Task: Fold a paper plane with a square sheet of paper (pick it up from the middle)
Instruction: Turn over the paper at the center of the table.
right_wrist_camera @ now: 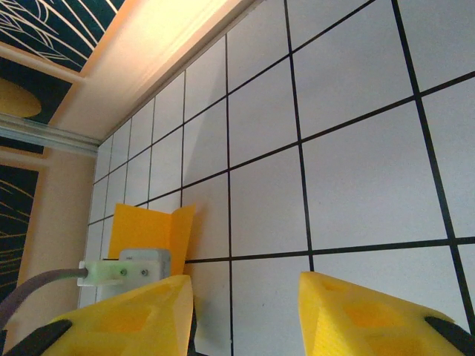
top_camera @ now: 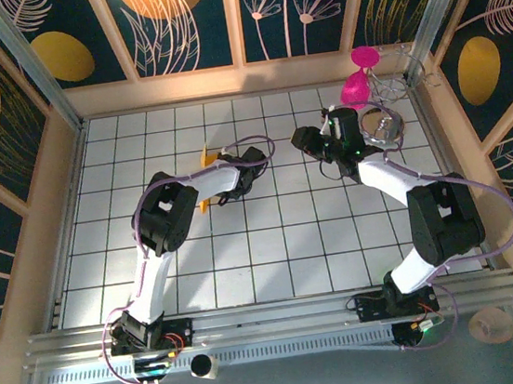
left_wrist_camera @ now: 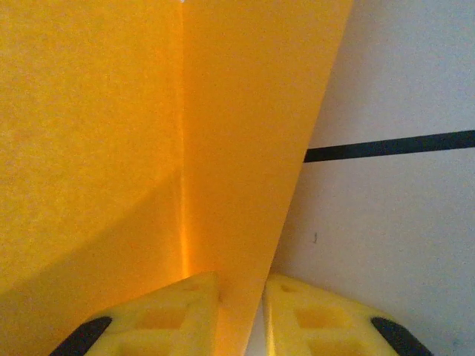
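The square sheet of paper (left_wrist_camera: 148,133) is orange-yellow and bent along a crease, with one flap standing up from the white tiles. In the left wrist view my left gripper (left_wrist_camera: 241,315) has that flap running between its yellow fingers (left_wrist_camera: 178,311), which stand slightly apart around it. In the top view, orange corners of the paper (top_camera: 206,158) poke out beside the left arm's wrist. The right wrist view shows the paper (right_wrist_camera: 152,230) upright at the left, behind the left wrist's camera box. My right gripper (right_wrist_camera: 245,319) is open over bare tiles, with nothing between its fingers.
A pink object (top_camera: 357,75) and a round metal dish (top_camera: 381,127) sit at the back right corner near the right arm. Pale wooden walls (top_camera: 224,82) border the tiled floor. White tiles lie free in the middle and front.
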